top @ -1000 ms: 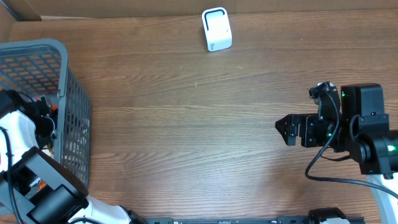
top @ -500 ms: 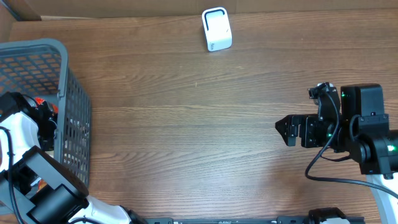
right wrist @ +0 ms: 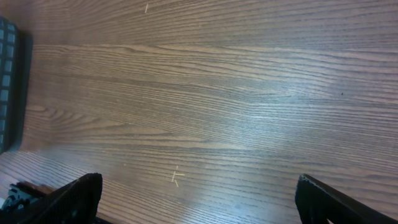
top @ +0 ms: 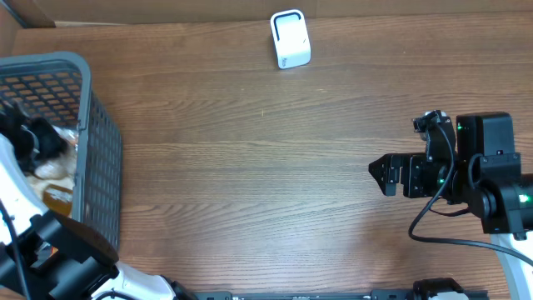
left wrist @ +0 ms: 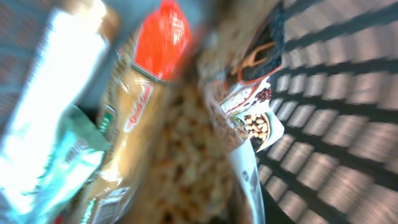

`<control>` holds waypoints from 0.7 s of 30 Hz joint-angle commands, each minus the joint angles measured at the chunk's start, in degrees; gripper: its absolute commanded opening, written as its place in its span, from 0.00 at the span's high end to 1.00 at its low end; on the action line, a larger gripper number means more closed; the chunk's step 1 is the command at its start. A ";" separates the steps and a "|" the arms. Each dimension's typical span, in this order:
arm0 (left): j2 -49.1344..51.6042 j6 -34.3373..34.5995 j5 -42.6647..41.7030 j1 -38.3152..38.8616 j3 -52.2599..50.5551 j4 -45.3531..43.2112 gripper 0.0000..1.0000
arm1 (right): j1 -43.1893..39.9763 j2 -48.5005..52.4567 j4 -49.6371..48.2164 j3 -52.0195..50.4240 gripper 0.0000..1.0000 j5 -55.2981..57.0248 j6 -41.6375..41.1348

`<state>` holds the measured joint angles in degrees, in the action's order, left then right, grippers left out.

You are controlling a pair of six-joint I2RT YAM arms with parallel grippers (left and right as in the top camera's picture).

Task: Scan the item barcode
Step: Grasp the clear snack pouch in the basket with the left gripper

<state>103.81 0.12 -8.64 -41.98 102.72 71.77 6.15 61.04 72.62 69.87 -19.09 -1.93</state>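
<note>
Above the grey mesh basket [top: 100, 142] at the table's left edge, my left gripper [top: 33, 140] is shut on a clear bag of tan grains [top: 52, 167]. That bag [left wrist: 186, 155] fills the left wrist view, blurred, and hides the fingers. Beside it lie a red-topped packet [left wrist: 158, 43] with a striped label near its lower edge, and a pale green packet [left wrist: 56, 124]. A white scanner [top: 290, 39] stands at the far edge. My right gripper [top: 379, 173] hovers open over bare wood at the right [right wrist: 199, 193].
The basket wall [left wrist: 336, 112] runs along the right of the left wrist view. Several other packets lie in the basket. Brown wooden tabletop [top: 250, 167] stretches between the basket and the right arm.
My left gripper has closed inside the basket and moved up and left, and a tan bag now shows beneath it. The right arm has not moved.
</note>
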 commanded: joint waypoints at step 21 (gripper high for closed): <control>-1.57 2.27 3.87 31.95 44.63 21.88 0.90 | 0.37 -0.15 -0.22 1.36 0.00 0.20 0.28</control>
<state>102.85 0.23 -12.58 -17.08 146.32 92.84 6.15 61.04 72.64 69.87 -19.09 -1.89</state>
